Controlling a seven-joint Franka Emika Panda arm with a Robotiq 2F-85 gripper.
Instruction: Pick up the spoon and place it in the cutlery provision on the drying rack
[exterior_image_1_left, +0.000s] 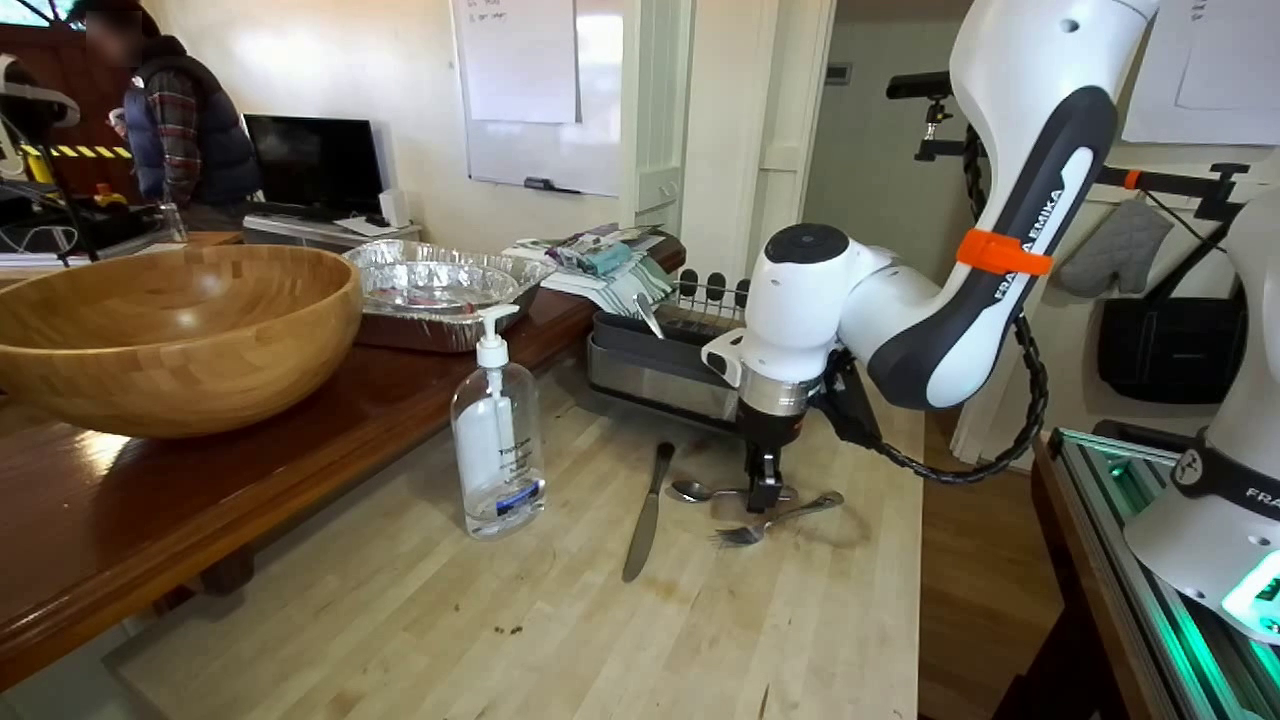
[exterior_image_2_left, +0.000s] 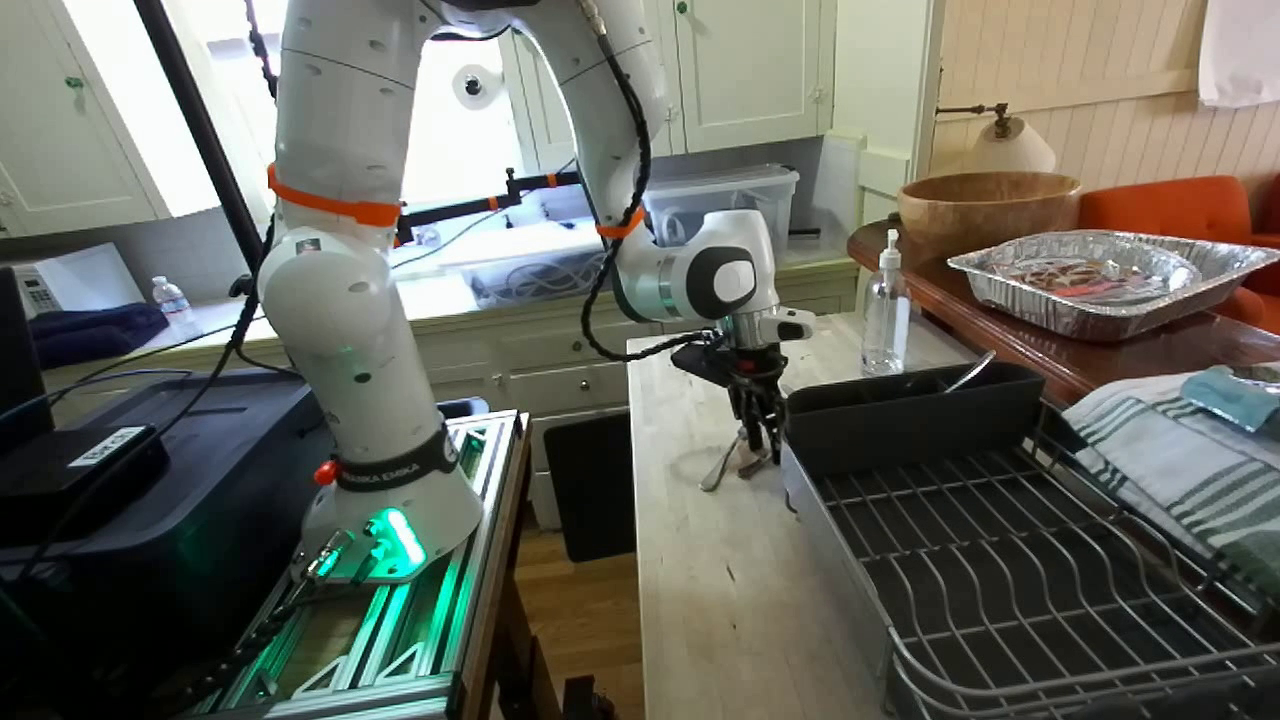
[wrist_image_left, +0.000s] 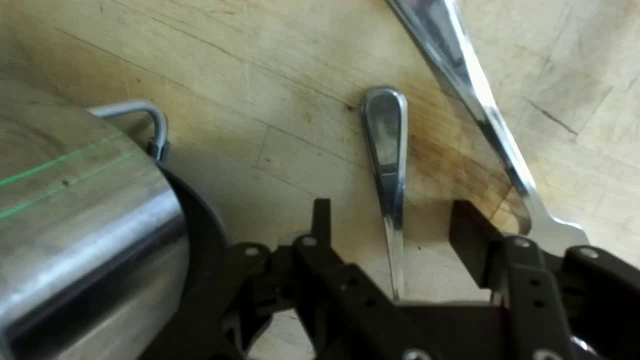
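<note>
Basically, jaws apart and holding nothing, the gripper (wrist_image_left: 393, 220) straddles the handle of the spoon (wrist_image_left: 389, 155), which lies on the table (exterior_image_1_left: 600, 650) beside the fork (wrist_image_left: 485, 117), probably so closing pinches that handle alone.

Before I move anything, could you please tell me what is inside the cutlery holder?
A silver utensil sticks out of the cutlery holder, whose sides cover its lower end and anything deeper.

There's room both sides of the spoon (wrist_image_left: 386, 132) inside the gripper (wrist_image_left: 392, 222), but fork (wrist_image_left: 492, 132) sits just outside one jaw, rack (wrist_image_left: 105, 225) beyond the other.
</note>
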